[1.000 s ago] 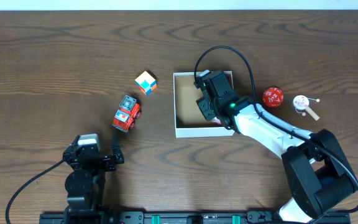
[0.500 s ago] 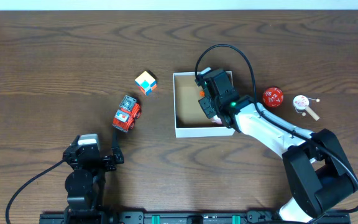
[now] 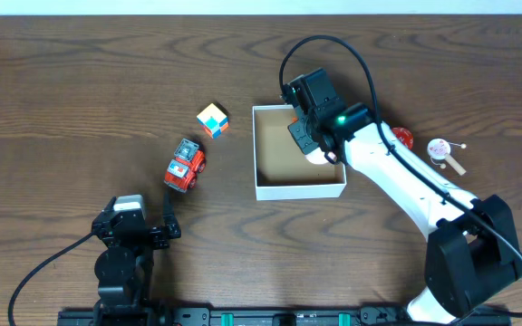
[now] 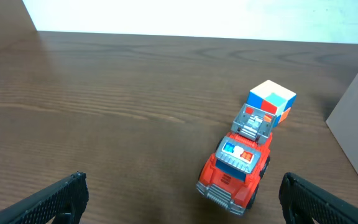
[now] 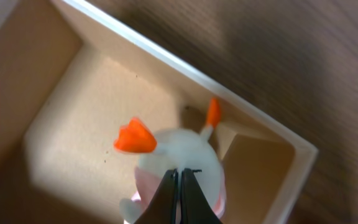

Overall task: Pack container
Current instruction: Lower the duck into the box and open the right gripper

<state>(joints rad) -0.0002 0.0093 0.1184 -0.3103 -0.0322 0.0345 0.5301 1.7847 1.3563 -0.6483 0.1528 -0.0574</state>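
Table (image 3: 80,81) dark wood. Container (image 3: 299,191) sits flat right of centre, open top. Right gripper (image 5: 181,174) over its far right corner, fingers pressed together, white toy with orange bits (image 5: 179,152) pinched between them. Left gripper (image 4: 182,186) at near edge, jaws spread wide, empty. Red truck (image 3: 185,165) and colour cube (image 3: 213,119) left of container.

One each: container (image 3: 299,191), red truck (image 3: 185,165), colored cube (image 3: 212,119), red ball (image 3: 404,137), white-and-orange toy (image 5: 173,149), small rattle (image 3: 439,148).
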